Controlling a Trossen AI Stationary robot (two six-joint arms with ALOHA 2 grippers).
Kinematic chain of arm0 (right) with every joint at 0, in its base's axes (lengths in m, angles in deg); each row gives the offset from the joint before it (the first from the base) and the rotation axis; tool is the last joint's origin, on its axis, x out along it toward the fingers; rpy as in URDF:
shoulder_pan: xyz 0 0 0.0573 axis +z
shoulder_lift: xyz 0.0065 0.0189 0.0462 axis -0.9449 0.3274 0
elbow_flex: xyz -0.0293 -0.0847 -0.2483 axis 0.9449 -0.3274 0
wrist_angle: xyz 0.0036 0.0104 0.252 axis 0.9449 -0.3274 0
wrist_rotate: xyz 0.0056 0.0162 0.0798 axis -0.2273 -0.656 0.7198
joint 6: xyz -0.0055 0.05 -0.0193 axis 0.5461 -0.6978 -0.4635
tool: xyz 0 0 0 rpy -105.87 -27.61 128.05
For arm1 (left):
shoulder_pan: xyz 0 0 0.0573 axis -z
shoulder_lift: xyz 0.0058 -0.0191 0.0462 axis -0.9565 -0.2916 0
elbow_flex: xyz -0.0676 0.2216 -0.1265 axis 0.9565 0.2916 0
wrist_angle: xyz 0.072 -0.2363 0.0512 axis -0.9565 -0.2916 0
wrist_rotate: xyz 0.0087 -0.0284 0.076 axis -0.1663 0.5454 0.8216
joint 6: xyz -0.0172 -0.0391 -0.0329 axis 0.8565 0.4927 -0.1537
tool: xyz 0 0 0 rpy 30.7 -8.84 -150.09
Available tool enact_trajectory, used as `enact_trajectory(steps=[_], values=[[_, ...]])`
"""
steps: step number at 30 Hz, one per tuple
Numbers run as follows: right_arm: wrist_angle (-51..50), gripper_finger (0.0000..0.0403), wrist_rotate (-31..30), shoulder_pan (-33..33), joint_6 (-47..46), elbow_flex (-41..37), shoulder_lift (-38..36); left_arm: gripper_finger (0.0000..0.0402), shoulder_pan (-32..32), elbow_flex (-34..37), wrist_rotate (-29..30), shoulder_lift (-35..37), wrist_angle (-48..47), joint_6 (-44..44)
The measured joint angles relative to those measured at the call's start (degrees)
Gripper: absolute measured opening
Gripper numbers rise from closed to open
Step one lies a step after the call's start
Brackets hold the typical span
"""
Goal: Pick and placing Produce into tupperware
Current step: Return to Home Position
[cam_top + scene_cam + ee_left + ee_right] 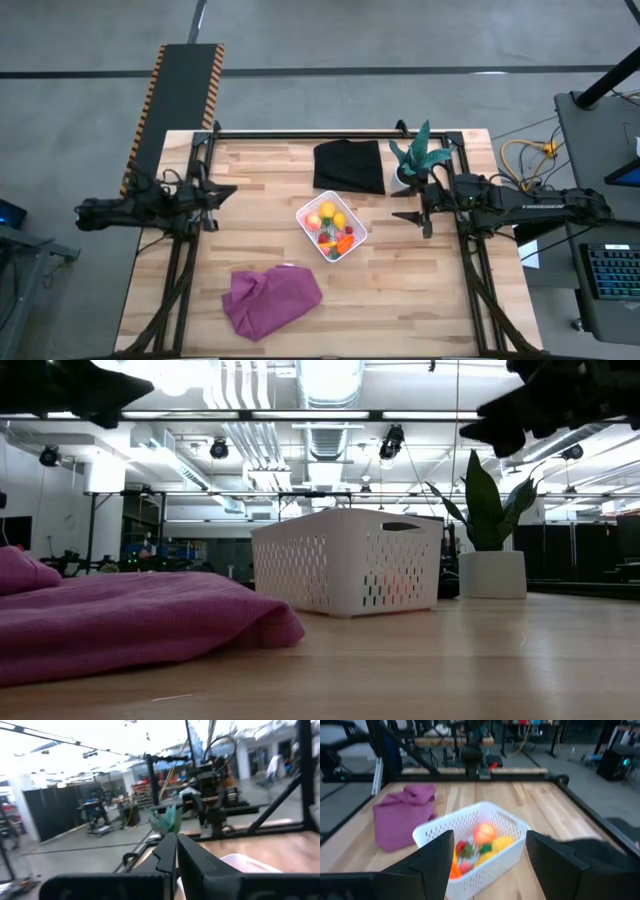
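The basket (345, 575) is white, its walls pierced with rows of small slots; the produce (333, 230) in it is yellow, peach-orange, red and green. The purple cloth (270, 298) is plain magenta-purple and the black cloth (349, 165) plain black, neither printed. The bench (420, 290) is pale plank-striped wood; plant (485, 490) green, pot (492, 574) white; floor mat (185, 80) dark, edges striped orange-black.
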Motion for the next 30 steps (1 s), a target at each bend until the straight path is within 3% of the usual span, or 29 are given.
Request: enact_trajectory(steps=[3, 13, 20, 26, 30], values=[[2.93, 0.0242, 0.02, 0.0, 0.02, 0.0, -0.14, 0.0, 0.0, 2.45, -1.48, 3.95, -0.46, 2.79], [4.29, 0.0239, 0.02, 0.02, -0.04, 0.0, -0.56, 0.0, 0.09, 7.87, -6.49, 3.6, -1.92, 9.7], [4.41, 0.0238, 0.02, 0.02, -0.89, 0.0, -1.02, 0.0, 0.07, 11.38, -6.57, 3.72, 0.39, 11.56], [4.21, 0.0206, 0.25, 0.04, -1.33, 0.0, -1.42, 0.0, 0.11, 13.22, -7.03, 3.62, 1.48, 13.41], [1.86, 0.0158, 0.5, 0.04, -1.3, 0.03, -3.09, 0.0, 0.11, 13.33, -7.15, 3.6, 2.1, 13.14]])
